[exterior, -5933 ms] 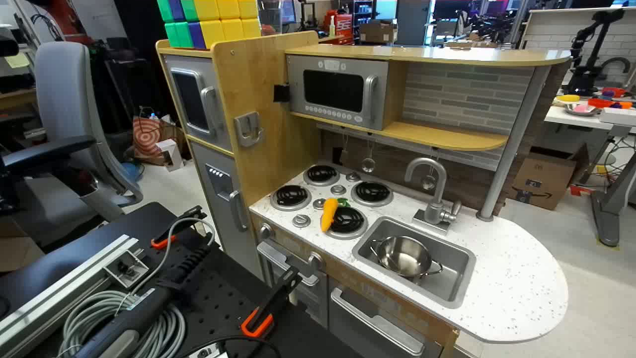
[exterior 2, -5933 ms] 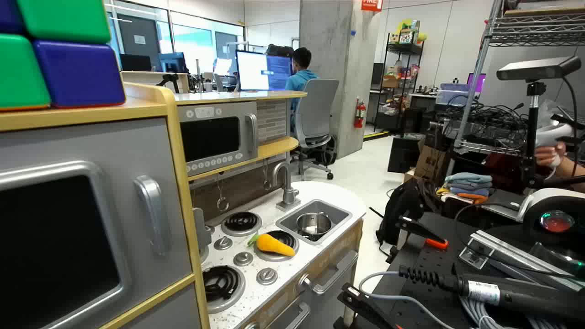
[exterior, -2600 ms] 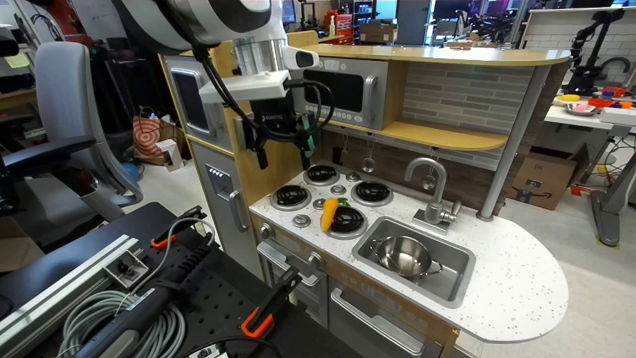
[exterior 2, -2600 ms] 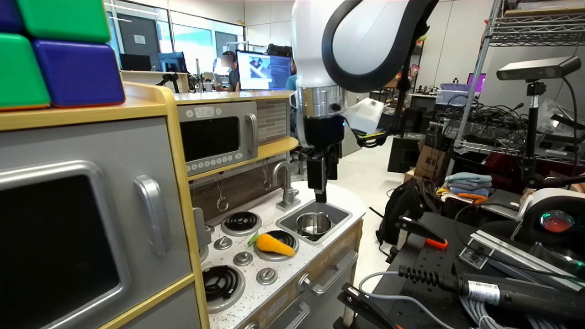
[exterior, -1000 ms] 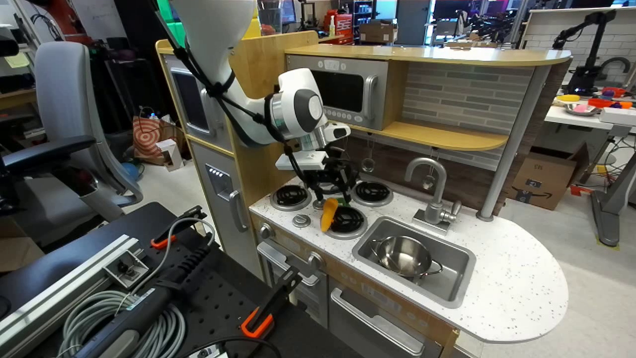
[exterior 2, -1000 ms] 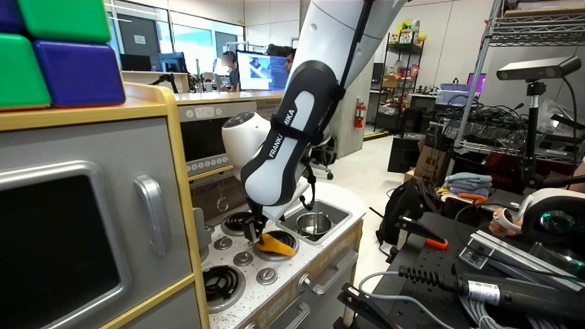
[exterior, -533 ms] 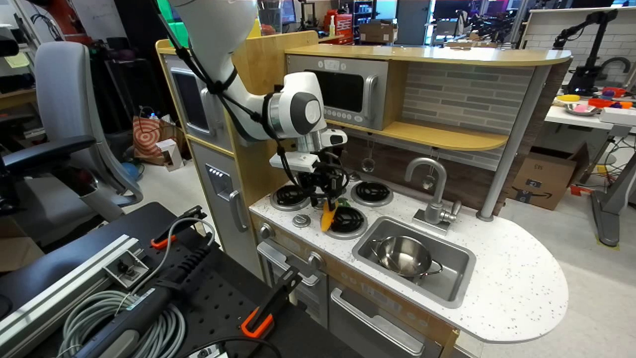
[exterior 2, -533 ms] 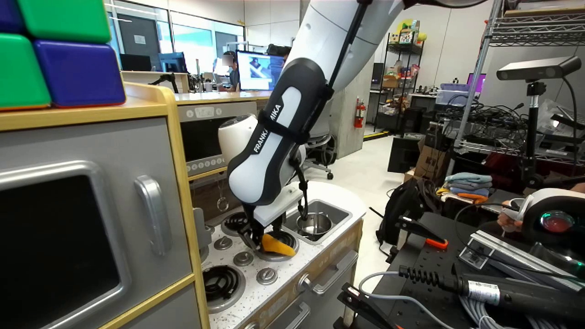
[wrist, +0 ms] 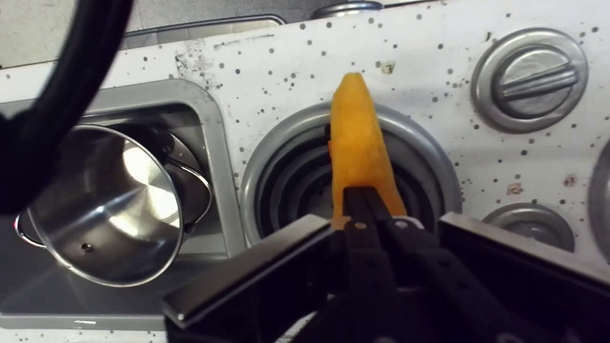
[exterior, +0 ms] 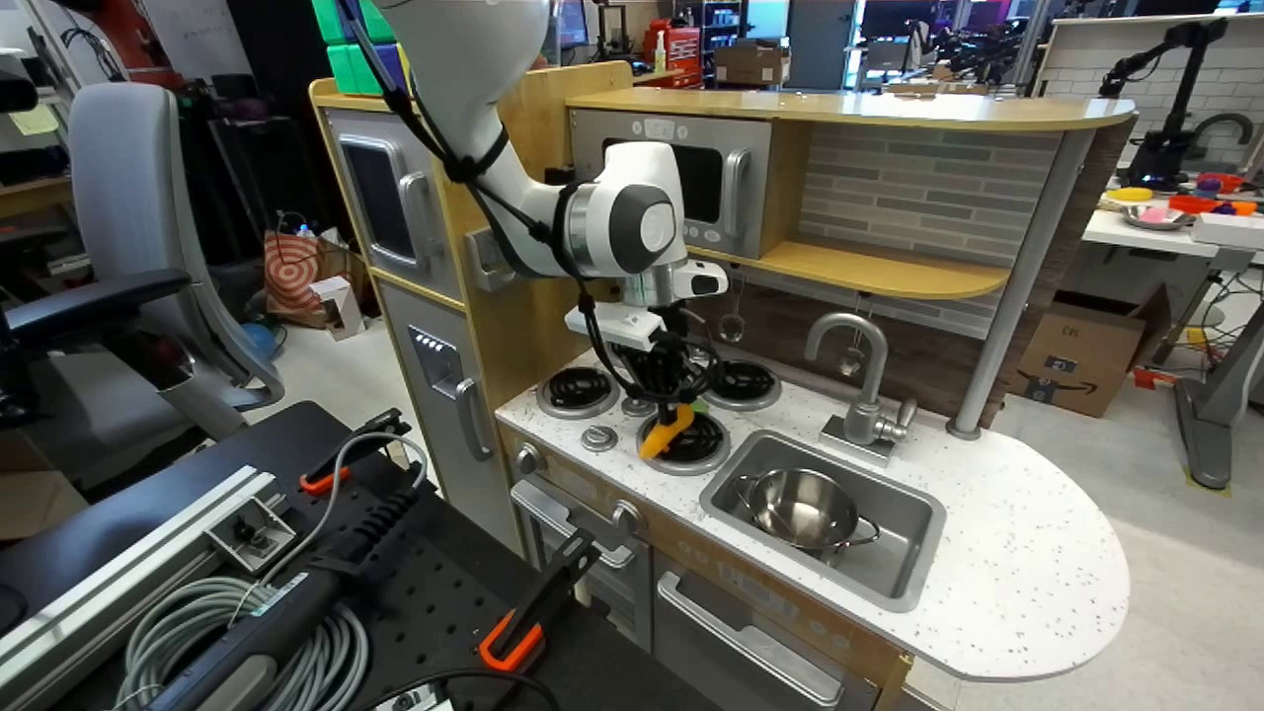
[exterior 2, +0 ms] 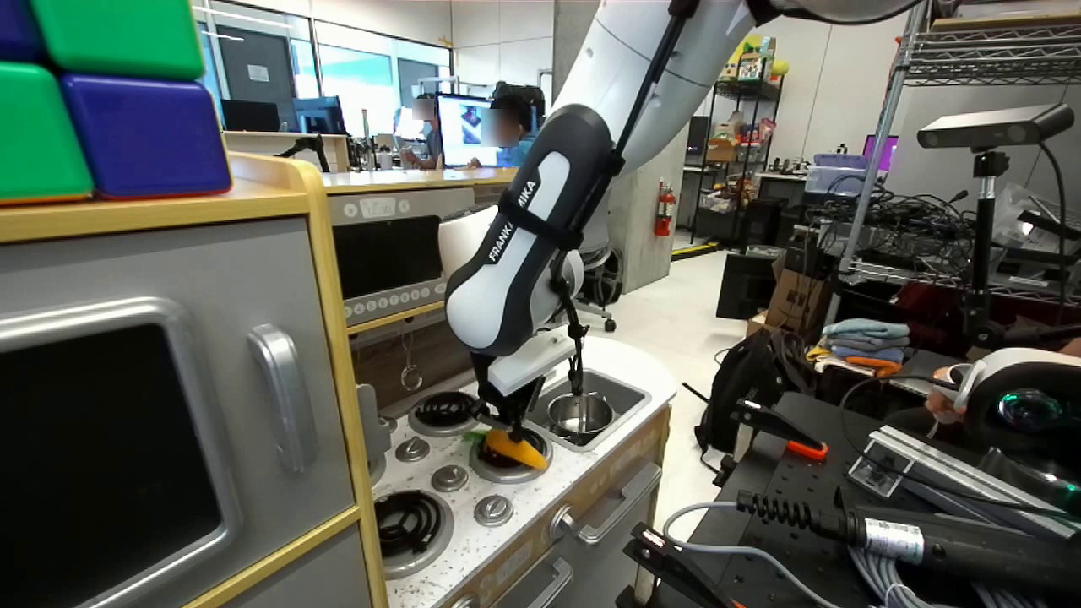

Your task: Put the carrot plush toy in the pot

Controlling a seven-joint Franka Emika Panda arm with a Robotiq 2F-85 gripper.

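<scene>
The carrot plush toy (wrist: 357,138) lies aslant over the front burner nearest the sink, its tapered end toward the counter's front edge. Its green top (exterior 2: 473,437) shows beyond the jaws in both exterior views. My gripper (wrist: 362,193) points down at the toy's thick part. The jaws have come together, and orange cloth shows on both sides of the fingers, so they appear to pinch it. In an exterior view the toy (exterior: 664,437) looks bent up toward the gripper (exterior: 673,403). The shiny silver pot (exterior: 805,509) stands in the sink with nothing visible inside.
The grey sink (wrist: 219,143) borders this burner, its rim between toy and pot. A tall faucet (exterior: 869,375) rises behind the sink. Stove knobs (wrist: 529,81) stick up beside the burners. The microwave (exterior: 731,197) and shelf overhang the counter's rear; a wooden side panel flanks the stove.
The jaws have gone from open to shut at the toy. Over the last half second the gripper has shifted toward the sink, and the carrot has turned and shifted slightly with it.
</scene>
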